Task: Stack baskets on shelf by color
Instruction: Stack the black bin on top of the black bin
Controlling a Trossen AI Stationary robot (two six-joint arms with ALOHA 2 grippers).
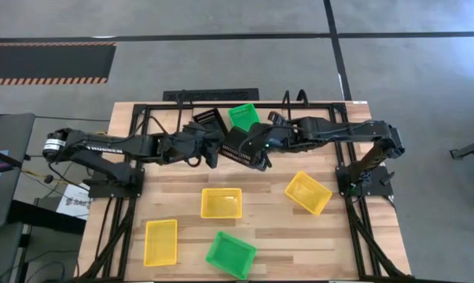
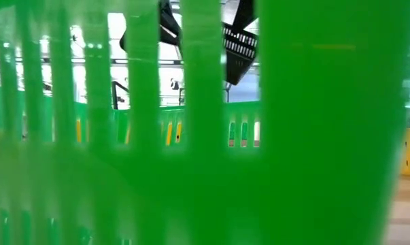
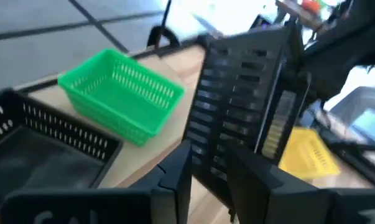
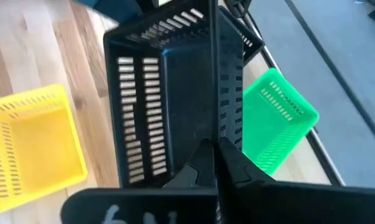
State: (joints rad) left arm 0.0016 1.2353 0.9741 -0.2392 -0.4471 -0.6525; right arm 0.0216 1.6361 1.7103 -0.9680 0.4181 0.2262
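Handover of a black basket [image 4: 175,106] above the bench's [image 1: 260,236] far side. The right hand [image 4: 215,158] is clamped on its rim; the left hand [image 3: 209,171] brackets the opposite wall, grip undetermined. Next, seating it on the shelf [image 1: 162,110] calls for one hand to release. A green basket [image 1: 243,115] lies just beyond.

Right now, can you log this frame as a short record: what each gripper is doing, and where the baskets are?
right gripper: shut on the wall of a tilted black basket, lifted at the table's far middle
left gripper: at that basket's other side, grip unclear
second black basket: far edge, next to a green basket
loose baskets: three yellow and one green on the near table
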